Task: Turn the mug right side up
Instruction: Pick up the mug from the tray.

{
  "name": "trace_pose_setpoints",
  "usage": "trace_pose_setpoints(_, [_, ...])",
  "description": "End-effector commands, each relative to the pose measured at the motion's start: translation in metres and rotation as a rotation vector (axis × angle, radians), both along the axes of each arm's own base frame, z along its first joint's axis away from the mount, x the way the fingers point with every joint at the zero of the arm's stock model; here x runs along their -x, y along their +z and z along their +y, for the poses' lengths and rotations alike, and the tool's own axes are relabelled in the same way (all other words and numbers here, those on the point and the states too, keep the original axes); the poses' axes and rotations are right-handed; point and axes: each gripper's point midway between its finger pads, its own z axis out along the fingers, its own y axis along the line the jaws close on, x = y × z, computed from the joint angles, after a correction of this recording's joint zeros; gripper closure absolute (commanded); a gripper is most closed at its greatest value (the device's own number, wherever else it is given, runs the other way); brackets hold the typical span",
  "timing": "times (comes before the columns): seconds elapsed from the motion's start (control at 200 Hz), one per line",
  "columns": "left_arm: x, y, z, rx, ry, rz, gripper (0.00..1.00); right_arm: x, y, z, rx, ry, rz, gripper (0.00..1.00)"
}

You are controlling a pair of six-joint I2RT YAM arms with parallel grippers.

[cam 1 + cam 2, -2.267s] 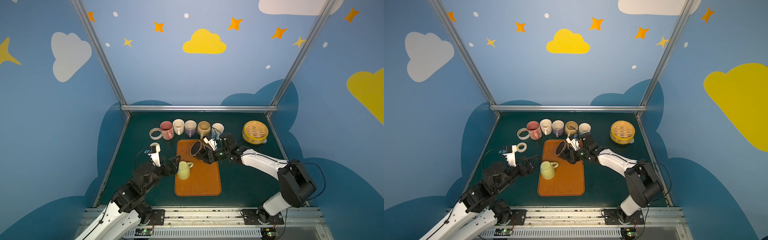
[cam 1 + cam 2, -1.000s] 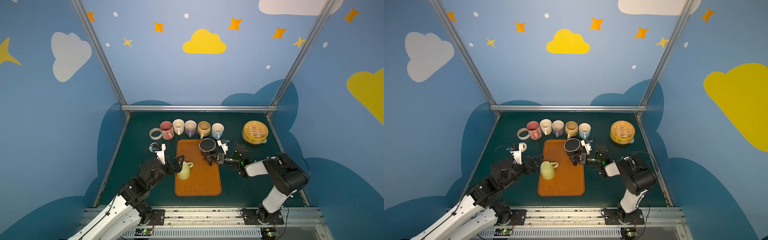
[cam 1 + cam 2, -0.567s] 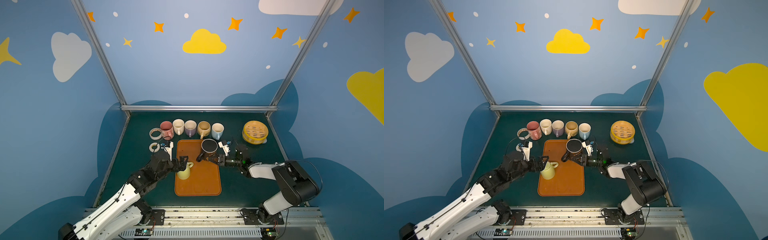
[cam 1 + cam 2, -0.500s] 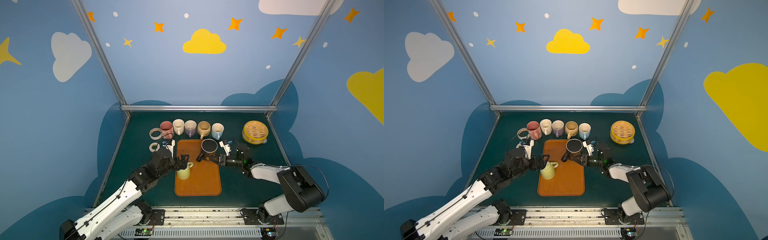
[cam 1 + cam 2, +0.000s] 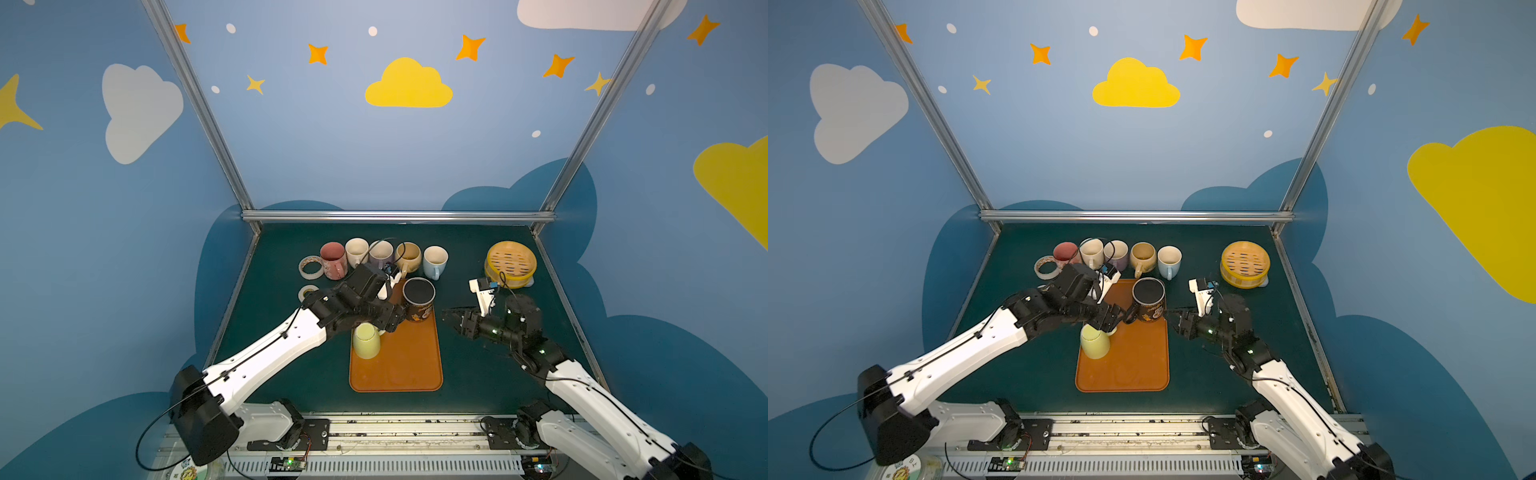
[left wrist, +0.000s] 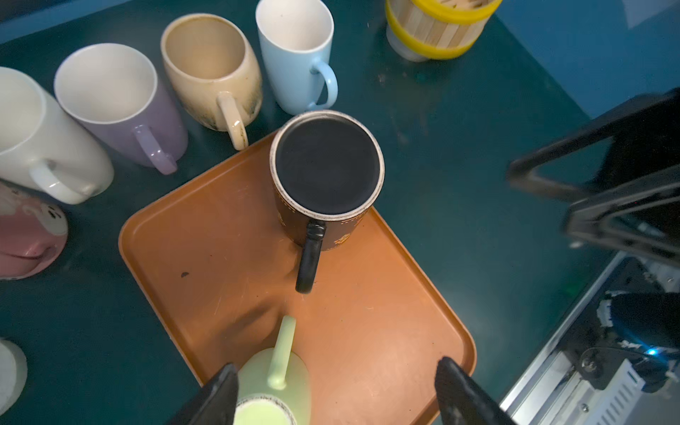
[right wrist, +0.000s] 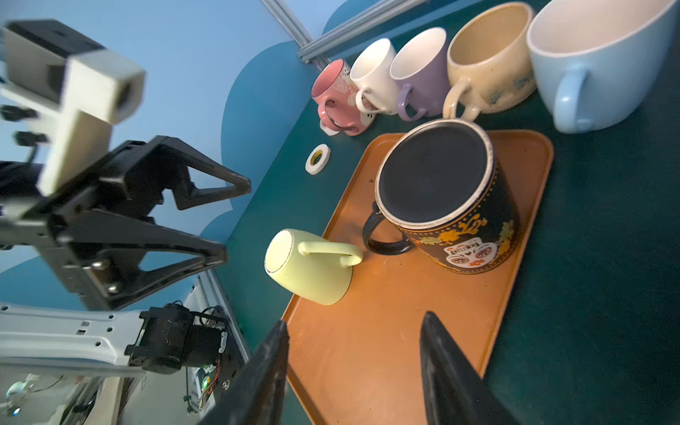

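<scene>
Left wrist view: the left gripper (image 6: 335, 368) has empty jaws apart, with the upside-down pale green mug (image 6: 274, 379) seen between them, close by one, on the orange tray (image 6: 220, 239). In both top views that mug sits below frame centre at the tray's left edge, the black mug (image 5: 419, 299) upside down above and right of it. The right gripper (image 5: 451, 321), right of the tray, has jaws apart, holding nothing.

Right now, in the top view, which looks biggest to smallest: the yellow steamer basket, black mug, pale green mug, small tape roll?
1. yellow steamer basket
2. black mug
3. pale green mug, only slightly smaller
4. small tape roll
</scene>
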Motion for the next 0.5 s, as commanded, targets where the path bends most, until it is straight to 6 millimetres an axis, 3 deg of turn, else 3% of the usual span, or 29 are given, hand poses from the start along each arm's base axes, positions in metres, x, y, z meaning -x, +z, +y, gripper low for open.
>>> trace_pose_setpoints(0.0, [0.005, -0.024, 0.002, -0.123, -0.083, 0.055, 0.21, 0.004, -0.012, -0.025, 0.075, -0.114, 0.006, 0.47])
trace_pose_setpoints(0.145, [-0.006, -0.047, -0.005, -0.210, -0.104, 0.052, 0.22, 0.012, 0.000, -0.036, 0.059, -0.151, -0.045, 0.45])
trace_pose_setpoints(0.315, [-0.027, -0.066, -0.006, -0.316, -0.072, 0.034, 0.22, 0.017, 0.004, -0.034, 0.038, -0.114, -0.047, 0.43])
trace_pose_setpoints(0.496, [-0.039, -0.085, -0.021, -0.381, -0.102, 0.060, 0.24, 0.021, 0.010, -0.035, 0.018, -0.103, -0.067, 0.43])
